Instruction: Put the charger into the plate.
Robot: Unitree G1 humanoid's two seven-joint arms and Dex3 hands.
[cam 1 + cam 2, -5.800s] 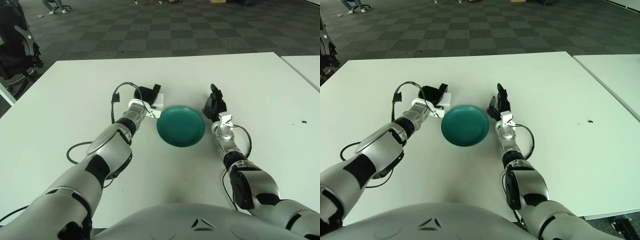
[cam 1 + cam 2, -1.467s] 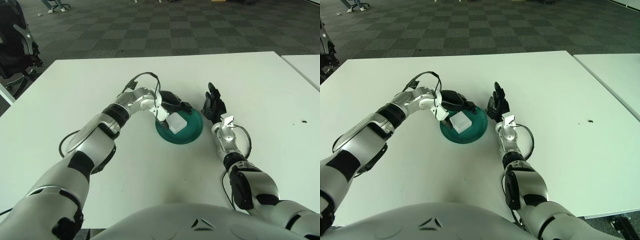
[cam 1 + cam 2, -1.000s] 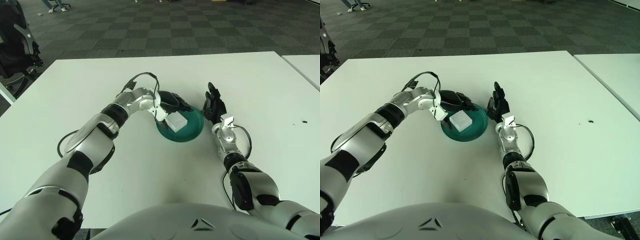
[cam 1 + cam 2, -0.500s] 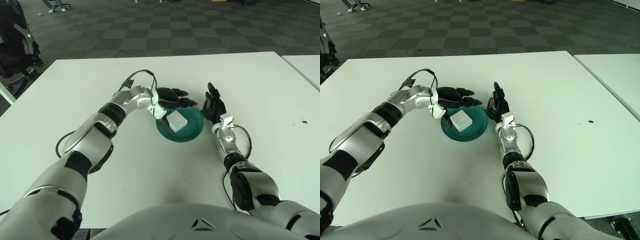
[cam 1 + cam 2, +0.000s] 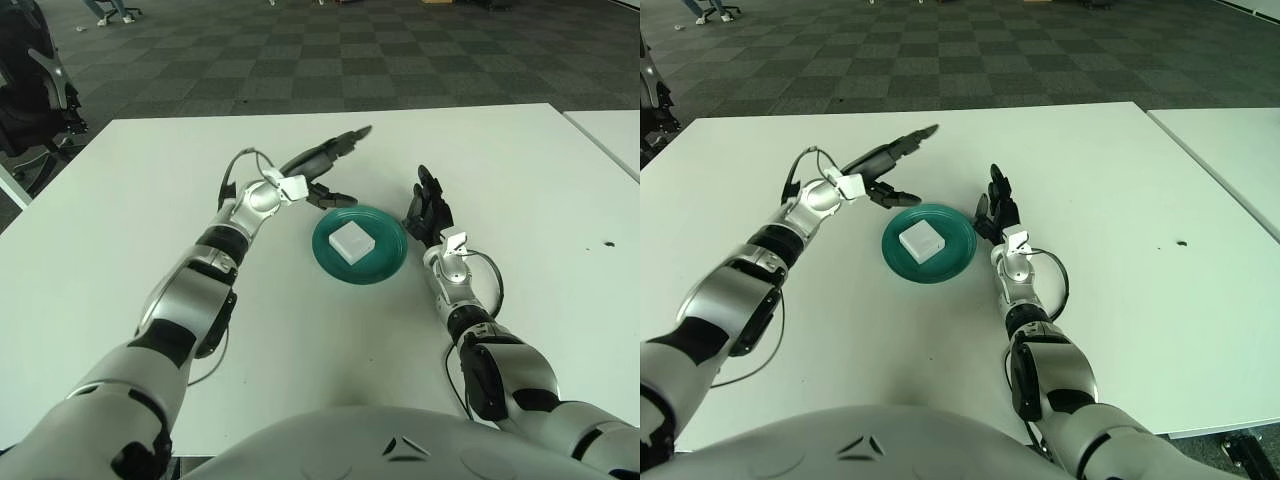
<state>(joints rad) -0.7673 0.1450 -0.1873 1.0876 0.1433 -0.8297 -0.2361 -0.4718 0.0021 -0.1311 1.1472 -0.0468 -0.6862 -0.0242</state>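
Note:
The white square charger [image 5: 351, 239] lies flat inside the teal plate [image 5: 389, 262] at the middle of the white table. My left hand [image 5: 322, 168] is raised up and to the left of the plate, fingers spread and holding nothing, apart from the charger. My right hand [image 5: 427, 212] shows just to the right of the plate's rim, fingers extended, holding nothing.
The white table [image 5: 120, 230] stretches wide on both sides of the plate. A second table's corner [image 5: 610, 135] shows at the far right, with a small dark speck [image 5: 607, 242] near it. A dark chair [image 5: 30, 90] stands off the table's far left.
My left hand has let go of the charger, which now lies in the plate, and has drawn back up and to the left with its fingers opened. The right hand has not moved.

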